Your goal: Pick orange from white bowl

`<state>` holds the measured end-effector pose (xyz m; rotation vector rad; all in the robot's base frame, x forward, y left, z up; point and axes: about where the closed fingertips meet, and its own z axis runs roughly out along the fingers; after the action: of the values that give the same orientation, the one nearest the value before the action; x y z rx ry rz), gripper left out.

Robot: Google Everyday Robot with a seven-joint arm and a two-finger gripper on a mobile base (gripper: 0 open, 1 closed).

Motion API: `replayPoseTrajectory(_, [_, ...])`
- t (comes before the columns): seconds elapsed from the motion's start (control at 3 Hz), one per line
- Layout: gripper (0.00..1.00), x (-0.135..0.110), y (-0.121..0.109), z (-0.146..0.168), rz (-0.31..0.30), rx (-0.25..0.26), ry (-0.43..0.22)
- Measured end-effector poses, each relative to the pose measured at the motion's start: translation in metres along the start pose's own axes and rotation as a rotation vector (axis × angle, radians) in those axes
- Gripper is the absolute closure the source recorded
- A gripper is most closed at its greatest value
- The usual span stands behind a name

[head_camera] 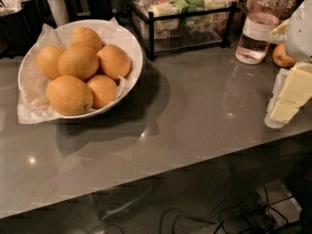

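While the gripper (286,101) hangs over the right end of the glossy grey counter (195,116), well apart from the white bowl (127,38), the task stands at its approach step. No orange is in its grasp, and it is fully open. The orange (78,62), round with dimpled matte peel, lies in the middle of a pile of six alike. It rests on its neighbours inside the shallow, smooth-rimmed bowl, lined with crumpled white paper (29,108), at the counter's left. The next move probably calls for a traverse leftward, then a descent from above with a wide opening, since the fruit looks broad, firm and apt to roll. A clear bottle (256,33) and a black wire rack (190,23) stand behind.
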<state>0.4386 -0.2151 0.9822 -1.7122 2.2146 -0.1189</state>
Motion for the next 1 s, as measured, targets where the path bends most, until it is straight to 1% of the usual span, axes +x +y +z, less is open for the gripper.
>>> replayPoseTrajectory(0.33, [0.0, 0.0, 0.0, 0.0, 0.0, 0.0, 0.0])
replayPoseTrajectory(0.67, [0.0, -0.007, 0.004, 0.006, -0.008, -0.015, -0.028])
replayPoseTrajectory(1.0, [0.0, -0.046, 0.014, 0.026, -0.085, -0.077, -0.13])
